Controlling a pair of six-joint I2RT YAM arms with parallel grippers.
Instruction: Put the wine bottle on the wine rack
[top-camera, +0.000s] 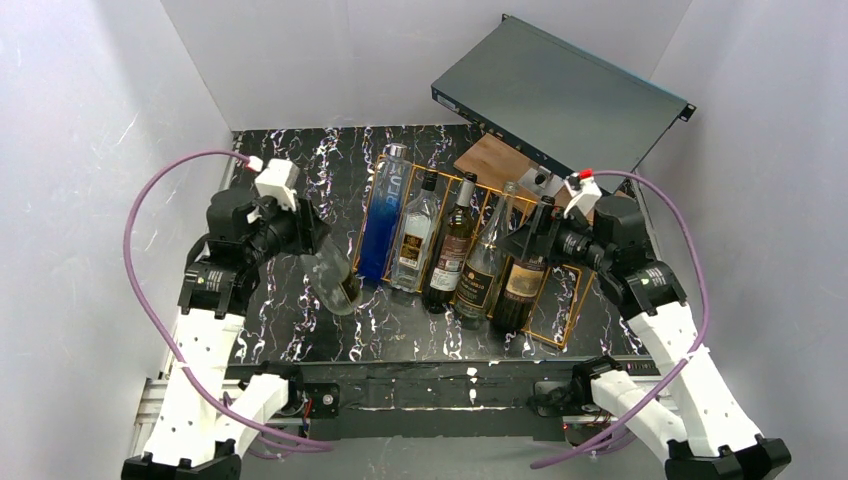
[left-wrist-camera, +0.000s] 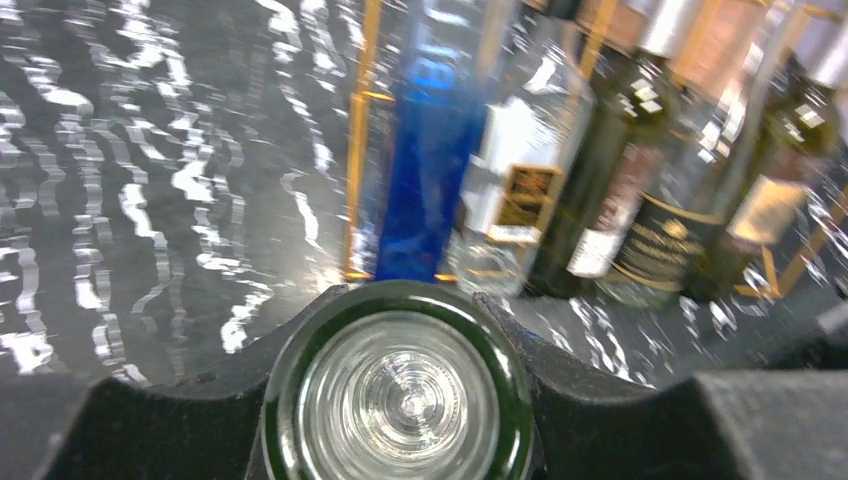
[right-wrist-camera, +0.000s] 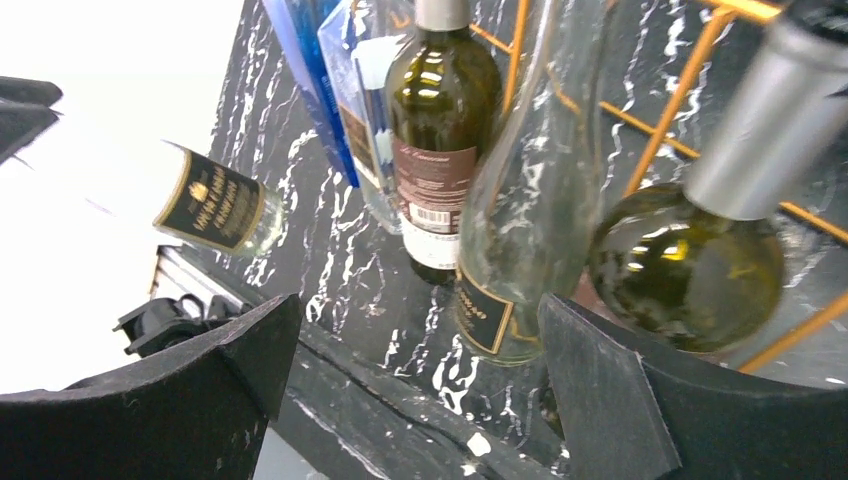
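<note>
My left gripper (top-camera: 308, 240) is shut on a green-glass wine bottle (top-camera: 337, 280) with a dark, gold-edged label. It holds the bottle tilted above the black marbled table, left of the wine rack (top-camera: 570, 312). In the left wrist view the bottle's round glass end (left-wrist-camera: 400, 400) fills the space between the fingers of that gripper (left-wrist-camera: 400, 300), with the rack (left-wrist-camera: 357, 150) ahead. My right gripper (top-camera: 527, 238) is open and empty over the rack's right side. In the right wrist view this gripper (right-wrist-camera: 420, 385) hangs above the rack (right-wrist-camera: 690, 90), and the held bottle (right-wrist-camera: 215, 210) shows at the left.
Several bottles lie in the rack's slots: a blue one (top-camera: 385, 215), a clear one (top-camera: 415, 235), dark ones (top-camera: 452, 245) (top-camera: 522, 272), and a clear one (top-camera: 483, 262). A dark flat box (top-camera: 560, 95) and a brown wooden board (top-camera: 495, 160) sit behind. White walls enclose the table.
</note>
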